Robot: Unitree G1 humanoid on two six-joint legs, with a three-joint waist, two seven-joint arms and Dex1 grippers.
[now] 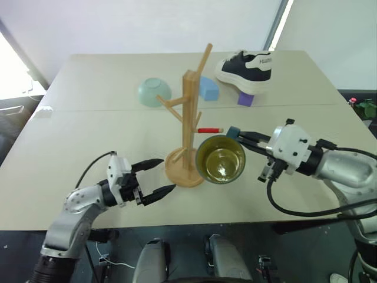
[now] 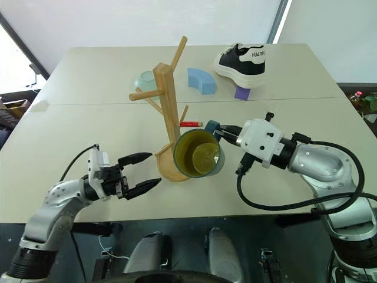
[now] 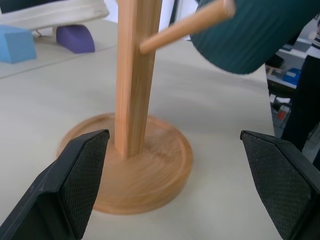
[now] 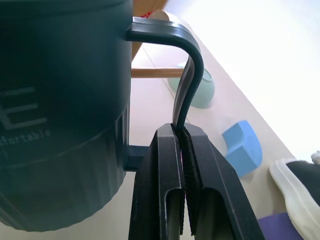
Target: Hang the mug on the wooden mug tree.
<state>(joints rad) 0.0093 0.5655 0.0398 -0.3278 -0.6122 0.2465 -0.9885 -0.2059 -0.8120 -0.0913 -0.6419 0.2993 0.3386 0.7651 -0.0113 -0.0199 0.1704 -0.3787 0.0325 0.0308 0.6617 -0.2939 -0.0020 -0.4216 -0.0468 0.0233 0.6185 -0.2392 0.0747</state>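
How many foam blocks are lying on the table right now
2. A light blue curved foam block lies at the table's far side, behind the wooden mug tree. A small purple foam block sits beside it, tucked under the white and black sneaker. Others may be hidden.

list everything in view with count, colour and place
mug: 1, teal, olive inside, held up by its handle beside the tree
tree: 1, light wood, mid table
bowl: 1, pale green, behind the tree
blue block: 1, far side
purple block: 1, under the shoe
shoe: 1, white and black, far right
red stick: 1, right of the tree
table: 1, beige
left gripper: jaws open, by the tree's base
right gripper: jaws shut on the mug's handle
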